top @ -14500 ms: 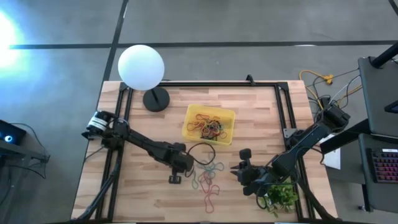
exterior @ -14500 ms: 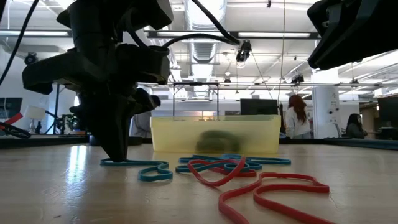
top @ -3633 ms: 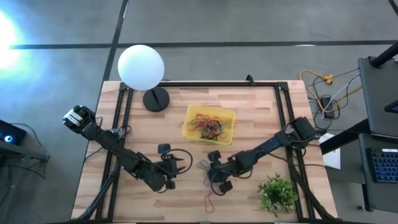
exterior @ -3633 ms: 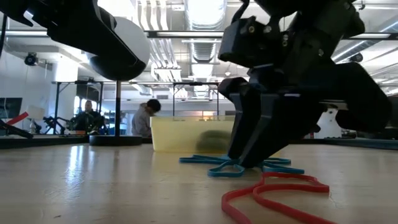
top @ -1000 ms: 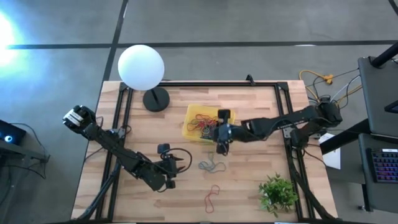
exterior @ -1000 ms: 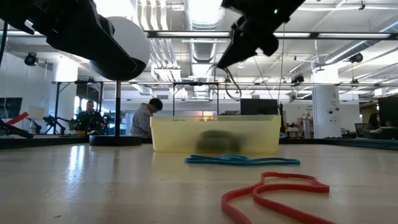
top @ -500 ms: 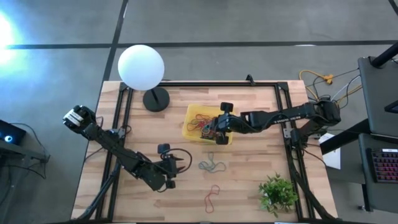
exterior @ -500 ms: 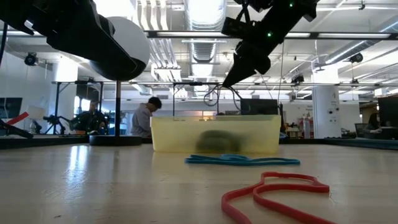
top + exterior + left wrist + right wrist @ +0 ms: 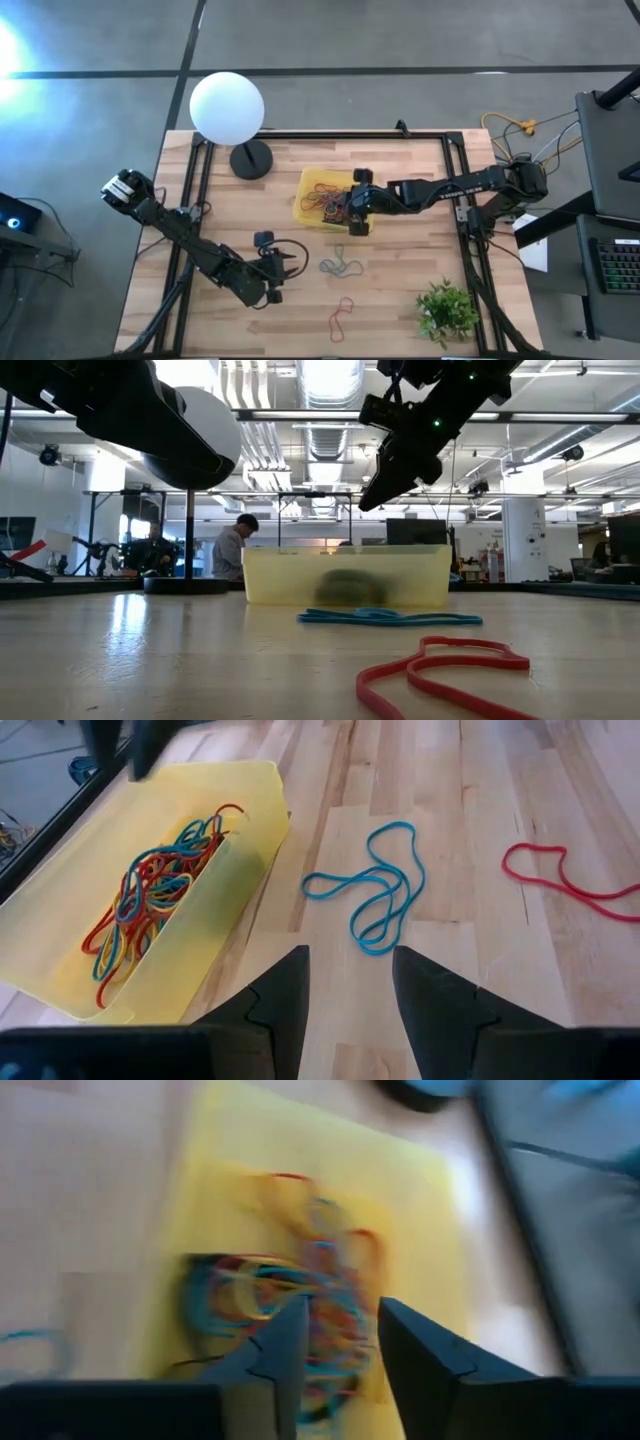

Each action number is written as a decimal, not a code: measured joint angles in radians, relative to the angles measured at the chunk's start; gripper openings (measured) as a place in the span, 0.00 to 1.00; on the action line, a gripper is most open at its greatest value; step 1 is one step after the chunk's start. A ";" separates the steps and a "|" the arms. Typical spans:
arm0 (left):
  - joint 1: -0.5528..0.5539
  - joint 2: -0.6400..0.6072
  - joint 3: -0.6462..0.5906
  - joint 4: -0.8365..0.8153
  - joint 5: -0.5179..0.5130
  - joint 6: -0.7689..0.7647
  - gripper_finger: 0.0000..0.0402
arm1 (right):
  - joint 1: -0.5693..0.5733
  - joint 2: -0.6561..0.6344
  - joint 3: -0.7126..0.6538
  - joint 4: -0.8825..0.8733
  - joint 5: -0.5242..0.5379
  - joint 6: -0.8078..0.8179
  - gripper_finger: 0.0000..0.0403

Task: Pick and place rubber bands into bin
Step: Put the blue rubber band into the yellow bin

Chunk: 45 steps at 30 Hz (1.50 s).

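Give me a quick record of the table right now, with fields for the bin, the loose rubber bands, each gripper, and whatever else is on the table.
bin: yellow tray at the table's middle, holding a tangle of coloured bands
loose rubber bands: blue one on the wood near the bin; red one nearer the front edge
right gripper: above the bin, fingers apart, nothing seen between them
left gripper: raised well above the table beside the blue band, open, empty
other items: white globe lamp at the back left; green plant at the front right
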 joint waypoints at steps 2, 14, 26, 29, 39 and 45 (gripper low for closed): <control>0.000 0.000 0.000 0.000 0.000 0.000 0.32 | 0.000 0.000 0.000 -0.002 -0.140 -0.008 0.32; 0.000 0.000 0.000 0.000 0.000 0.009 0.32 | 0.152 0.022 -0.009 0.021 -0.374 0.005 0.35; 0.001 0.000 -0.009 0.016 -0.001 0.006 0.32 | 0.238 0.231 -0.002 0.113 -0.362 0.073 0.29; 0.001 0.000 -0.012 0.016 0.000 0.006 0.32 | 0.238 0.254 -0.002 0.138 -0.363 0.091 0.27; 0.001 0.000 -0.014 0.018 0.000 0.006 0.32 | 0.265 0.291 0.002 0.177 -0.375 0.115 0.23; 0.006 0.000 -0.015 0.017 -0.001 0.006 0.32 | 0.272 0.291 0.002 0.184 -0.374 0.126 0.22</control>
